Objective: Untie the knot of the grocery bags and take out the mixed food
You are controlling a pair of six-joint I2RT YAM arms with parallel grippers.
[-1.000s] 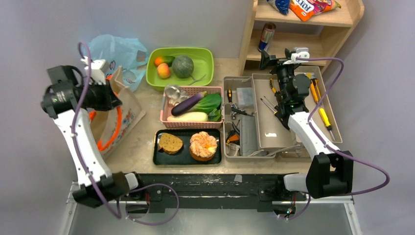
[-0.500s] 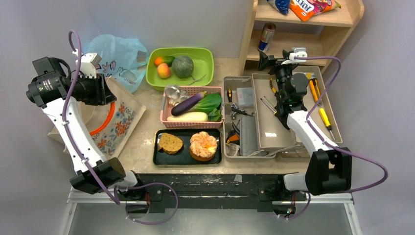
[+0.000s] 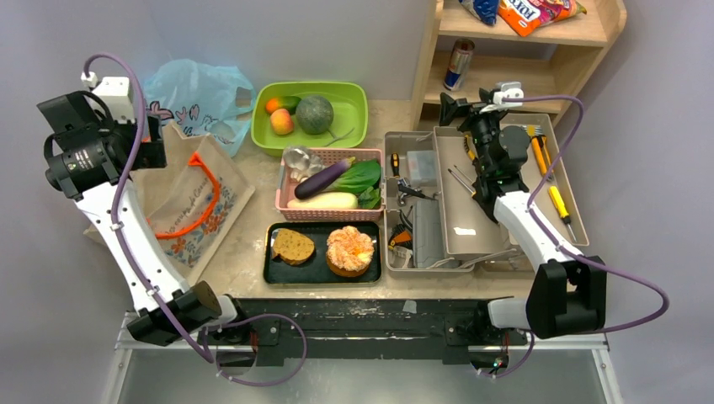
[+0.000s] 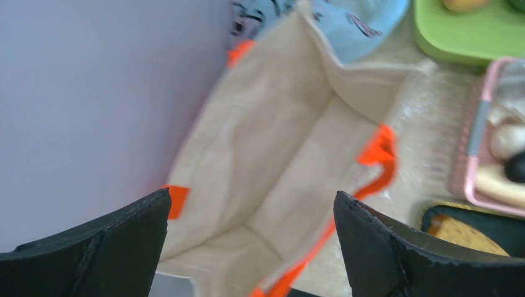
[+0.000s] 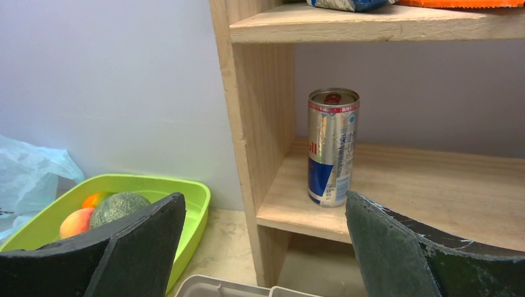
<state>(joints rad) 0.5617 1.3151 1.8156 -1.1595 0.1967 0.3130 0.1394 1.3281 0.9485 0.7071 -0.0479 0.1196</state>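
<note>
- Top view: I find the food laid out away from both bags. The orange (image 3: 273, 104), peach (image 3: 282, 122) and melon (image 3: 314, 114) lie in the green tray (image 3: 347, 128). The eggplant (image 3: 322, 179), radish (image 3: 324, 200) and greens (image 3: 360, 177) lie in the pink basket (image 3: 328, 215). The pastry (image 3: 349, 250) sits on the black tray (image 3: 322, 273).
- Top view: the can (image 3: 459, 63) stands on the lower board of the shelf (image 3: 581, 34), and the blue snack pack (image 3: 484, 8) lies on the top board.
- Top view: the canvas tote (image 3: 198, 202) lies on its side at the table's left. The blue plastic bag (image 3: 198, 97) is slumped behind it by the wall. I cannot make out the knot.
- Left wrist view: the left gripper (image 4: 251, 201) hangs over the tote's gaping mouth, jaws spread wide, nothing held. The part of the tote's inside that shows is bare.
- Right wrist view: the right gripper (image 5: 265, 197) faces the can, well apart from it, jaws spread wide, nothing held.
- Assessment: I judge the unpacking essentially done. Only the blue bag's contents remain unverified.
</note>
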